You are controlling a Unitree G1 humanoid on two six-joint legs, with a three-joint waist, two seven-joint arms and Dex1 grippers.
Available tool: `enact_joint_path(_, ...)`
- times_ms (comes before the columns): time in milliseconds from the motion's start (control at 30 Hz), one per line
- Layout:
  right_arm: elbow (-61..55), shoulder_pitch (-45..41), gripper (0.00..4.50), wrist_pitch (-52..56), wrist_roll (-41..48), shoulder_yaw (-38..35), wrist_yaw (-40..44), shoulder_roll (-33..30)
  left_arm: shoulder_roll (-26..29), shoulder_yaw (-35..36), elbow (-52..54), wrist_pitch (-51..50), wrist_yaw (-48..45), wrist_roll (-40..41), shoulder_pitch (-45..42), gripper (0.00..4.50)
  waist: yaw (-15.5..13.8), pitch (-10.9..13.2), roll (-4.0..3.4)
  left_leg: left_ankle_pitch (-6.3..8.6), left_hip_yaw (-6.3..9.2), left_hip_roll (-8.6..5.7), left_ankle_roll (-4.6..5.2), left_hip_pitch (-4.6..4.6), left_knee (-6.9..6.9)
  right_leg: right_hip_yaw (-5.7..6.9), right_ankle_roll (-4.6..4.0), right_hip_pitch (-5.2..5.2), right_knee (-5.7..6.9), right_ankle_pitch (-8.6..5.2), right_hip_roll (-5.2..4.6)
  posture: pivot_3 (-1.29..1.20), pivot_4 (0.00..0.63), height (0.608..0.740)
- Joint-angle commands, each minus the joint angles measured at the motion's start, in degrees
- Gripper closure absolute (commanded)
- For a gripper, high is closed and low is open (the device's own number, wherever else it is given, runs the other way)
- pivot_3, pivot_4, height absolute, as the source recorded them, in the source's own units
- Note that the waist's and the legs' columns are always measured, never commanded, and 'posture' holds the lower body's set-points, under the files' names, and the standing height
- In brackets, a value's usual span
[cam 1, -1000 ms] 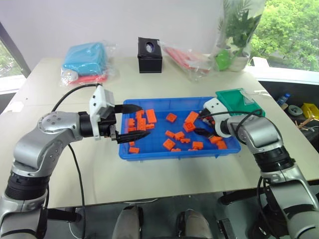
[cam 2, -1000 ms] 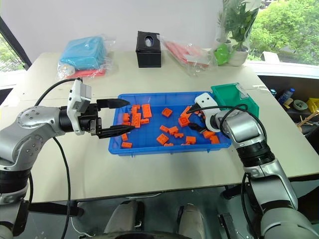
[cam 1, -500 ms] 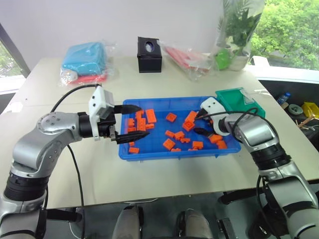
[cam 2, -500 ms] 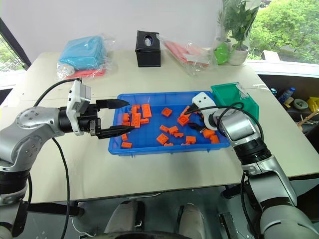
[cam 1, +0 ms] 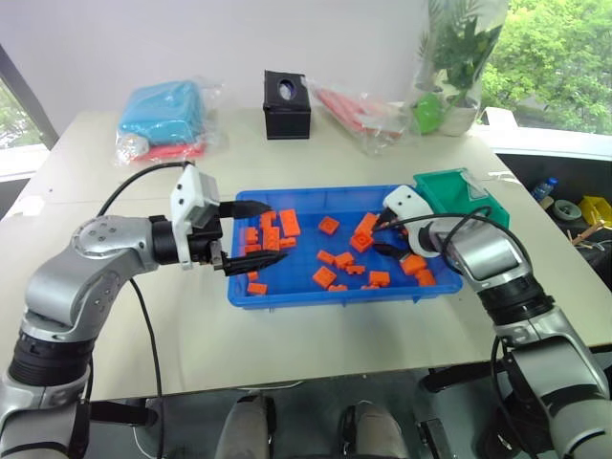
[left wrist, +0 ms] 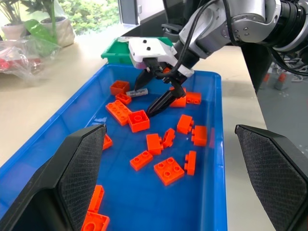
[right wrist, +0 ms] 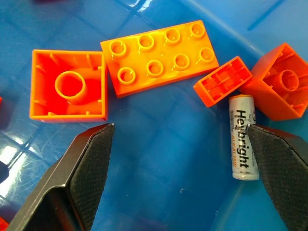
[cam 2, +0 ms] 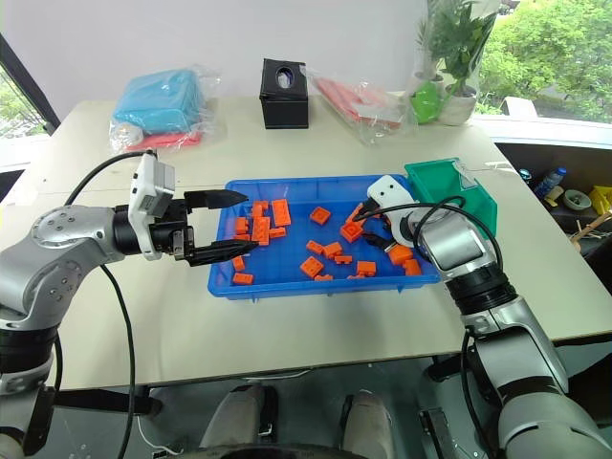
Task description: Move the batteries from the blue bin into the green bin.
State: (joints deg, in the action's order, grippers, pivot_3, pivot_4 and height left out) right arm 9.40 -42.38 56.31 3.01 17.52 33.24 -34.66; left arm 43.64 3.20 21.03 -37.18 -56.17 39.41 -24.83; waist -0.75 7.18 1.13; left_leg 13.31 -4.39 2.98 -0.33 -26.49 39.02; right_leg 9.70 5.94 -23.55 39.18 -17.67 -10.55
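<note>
The large shallow bright blue plastic bin (cam 1: 247, 289) held scattered orange plastic blocks (cam 1: 324, 277). Near its end by the small deep green plastic bin (cam 1: 459, 196), the right claw (left wrist: 156, 94) hung wide over a silvery-white cylindrical battery (right wrist: 241, 137), lying flat, probably lining up a grasp across its long axis. The left claw (cam 1: 251, 234) waited wide at the opposite end

Both arms are built of rounded silver-grey metallic shells joined by ribbed black rings at the joints. A thin black cable loops free from each forearm to the wrist. Each wrist carries a white block-shaped housing; the right one shows two small dark screw holes on its face. The left hand (cam 1: 247, 234), at centre left of the frame, and the right hand (left wrist: 159, 89) each have two tapering black fingers (right wrist: 72, 178) with finely textured, cross-hatched inner pads.
</note>
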Motion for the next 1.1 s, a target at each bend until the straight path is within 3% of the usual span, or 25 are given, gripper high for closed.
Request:
enact_joint_path(33, 2.7, -1.5, 0.03, -1.8, -2.9, 0.5, -1.2, 0.1, 0.1, 1.5, 1.7, 0.8, 0.1, 0.5, -0.3, 0.00, 0.0, 0.0, -0.01, 0.00, 0.00, 0.00, 0.00, 0.00, 0.00, 0.00, 0.00, 0.00, 0.00, 0.00, 0.00, 0.00, 0.150, 0.636)
enact_joint_path(333, 9.3, -3.2, 0.03, 1.2, -4.0, 0.0, -1.7, 4.8, -0.1, 1.5, 1.7, 0.9, 0.5, 0.5, -0.6, 0.00, 0.2, 0.0, 0.04, 0.00, 0.00, 0.03, 0.00, 0.03, 0.00, 0.00, -0.01, 0.00, 0.03, 0.00, 0.03, 0.00, 0.150, 0.636)
enact_joint_path(667, 11.4, -6.9, 0.03, 15.1, 1.7, -6.6, 0.8, 7.8, 0.3, 2.3, 2.0, 0.8, 0.9, 0.6, -0.1, 0.00, 0.1, -0.1, 0.08, 0.00, 0.02, 0.02, 0.01, 0.02, -0.01, 0.00, -0.17, 0.00, 0.04, 0.10, 0.03, 0.00, 0.150, 0.636)
enact_joint_path(867, 7.6, -5.8, 0.03, 16.6, 2.6, -5.8, 1.2, 6.7, 0.3, 2.2, 1.8, 0.9, 1.0, 0.6, -0.4, 0.00, 0.1, 0.0, 0.06, 0.01, 0.00, 0.02, 0.01, 0.01, -0.02, 0.00, -0.04, -0.02, 0.03, 0.02, 0.02, 0.00, 0.150, 0.636)
enact_joint_path(1100, 0.2, -0.7, 0.03, 12.9, 4.2, -2.0, 8.1, -1.5, 0.4, 2.2, 1.6, 1.2, 0.7, 0.4, -0.3, 0.00, -0.1, 0.0, 0.03, 0.02, 0.00, -0.01, 0.02, -0.01, -0.03, 0.00, 0.00, -0.02, 0.00, -0.01, -0.01, 0.00, 0.150, 0.636)
